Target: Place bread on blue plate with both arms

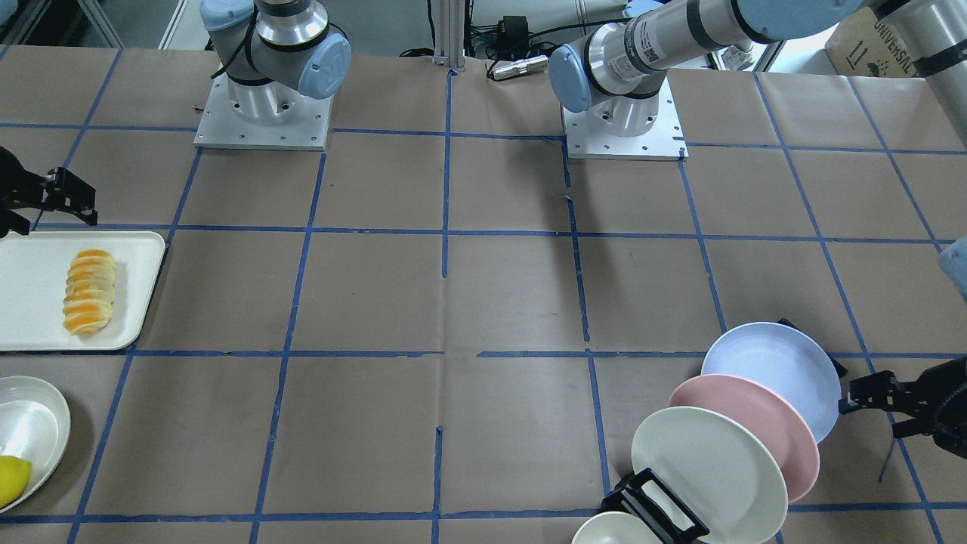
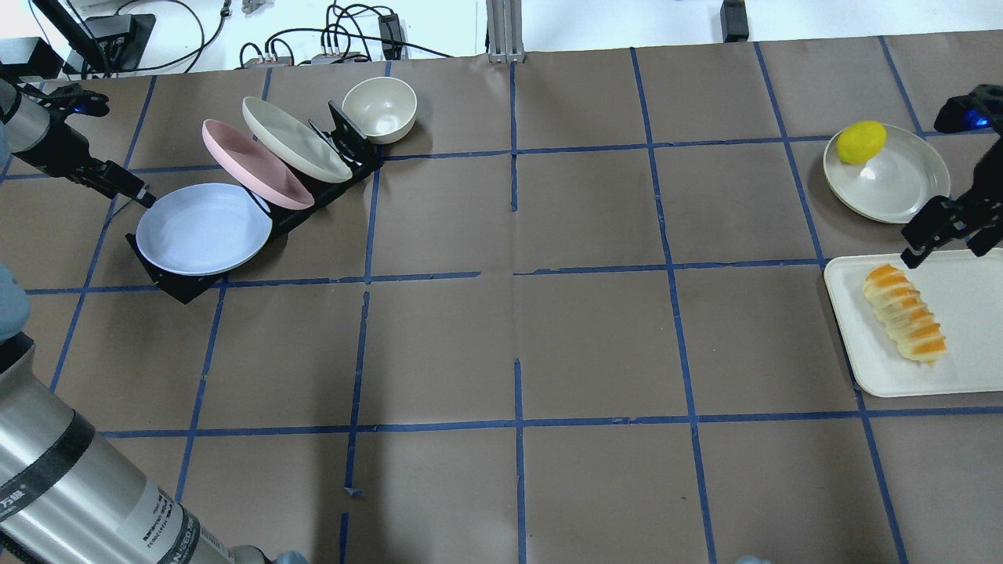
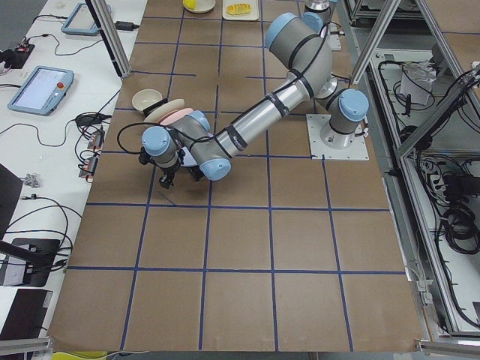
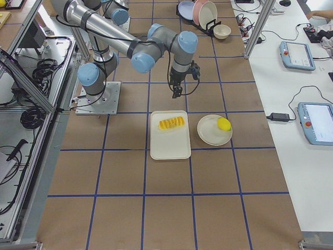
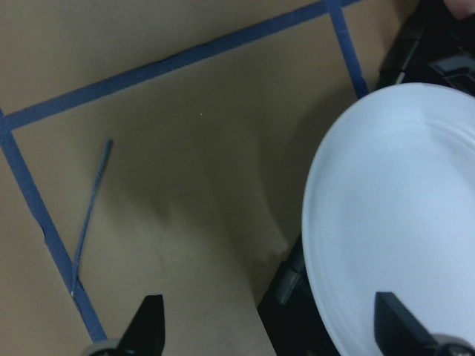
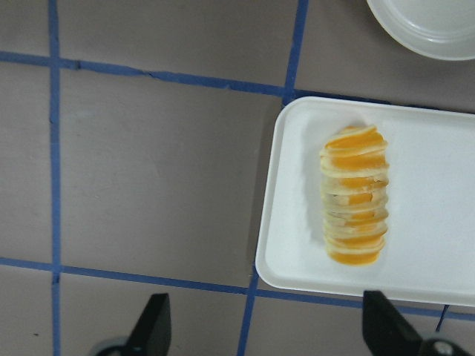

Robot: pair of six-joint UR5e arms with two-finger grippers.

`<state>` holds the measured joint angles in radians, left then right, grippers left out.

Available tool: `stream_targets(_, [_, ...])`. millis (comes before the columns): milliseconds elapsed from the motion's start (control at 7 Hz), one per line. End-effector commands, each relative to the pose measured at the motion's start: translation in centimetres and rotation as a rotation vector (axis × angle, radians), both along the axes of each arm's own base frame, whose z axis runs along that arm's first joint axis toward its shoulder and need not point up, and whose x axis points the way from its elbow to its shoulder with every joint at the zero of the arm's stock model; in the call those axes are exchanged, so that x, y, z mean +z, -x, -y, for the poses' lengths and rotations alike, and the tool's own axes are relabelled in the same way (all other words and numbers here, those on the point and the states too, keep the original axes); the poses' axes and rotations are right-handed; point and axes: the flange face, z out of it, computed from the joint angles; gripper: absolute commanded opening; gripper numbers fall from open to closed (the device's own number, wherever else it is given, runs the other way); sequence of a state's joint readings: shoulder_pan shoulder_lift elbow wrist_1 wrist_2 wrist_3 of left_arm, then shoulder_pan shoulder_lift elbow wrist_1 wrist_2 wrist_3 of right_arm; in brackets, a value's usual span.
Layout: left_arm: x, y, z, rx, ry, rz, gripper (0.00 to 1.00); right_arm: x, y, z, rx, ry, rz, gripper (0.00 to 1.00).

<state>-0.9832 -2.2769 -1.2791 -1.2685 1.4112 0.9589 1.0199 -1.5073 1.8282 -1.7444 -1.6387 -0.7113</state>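
Brown table point(image 2: 517, 345), we see bread point(image 6: 356, 194) on tray point(image 6: 438, 193) ahead of our empty, wide-open right gripper point(image 6: 267, 319), left gripper point(image 5: 271, 322) likewise, by blue plate point(image 5: 393, 215).

The pink round plate point(image 1: 763, 417) partly hides the pale-blue round plate point(image 1: 778, 370); the frame edge crops the yellow lemon-like fruit point(image 1: 11, 480).

A robotics lab: robot arms point(image 3: 255, 124) bolted to a tape-gridded table point(image 2: 595, 345), aluminium frame posts point(image 2: 501, 27), control tablets point(image 4: 297, 54) and cables point(image 2: 333, 55) on side benches point(image 4: 291, 104).
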Motion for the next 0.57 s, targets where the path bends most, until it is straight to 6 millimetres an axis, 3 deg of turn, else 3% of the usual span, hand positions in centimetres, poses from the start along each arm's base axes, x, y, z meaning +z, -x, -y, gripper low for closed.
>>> stream_targets(0, [-1.2,1.4,0.4,-0.001,-0.020,-0.016,1.00,-7.2,4.0,-1.2,-0.034,-0.024,0.006,0.91])
stream_targets(143, [-0.8,1.5,0.4,0.006,-0.024,-0.012,1.00,-9.5,5.8,-1.3,-0.055,-0.003,-0.004,0.91])
stream_targets(429, [0.0,1.7,0.4,0.019,-0.033,-0.012,1.00,-13.1,6.8,-0.2,-0.057,0.014,-0.015,0.91])
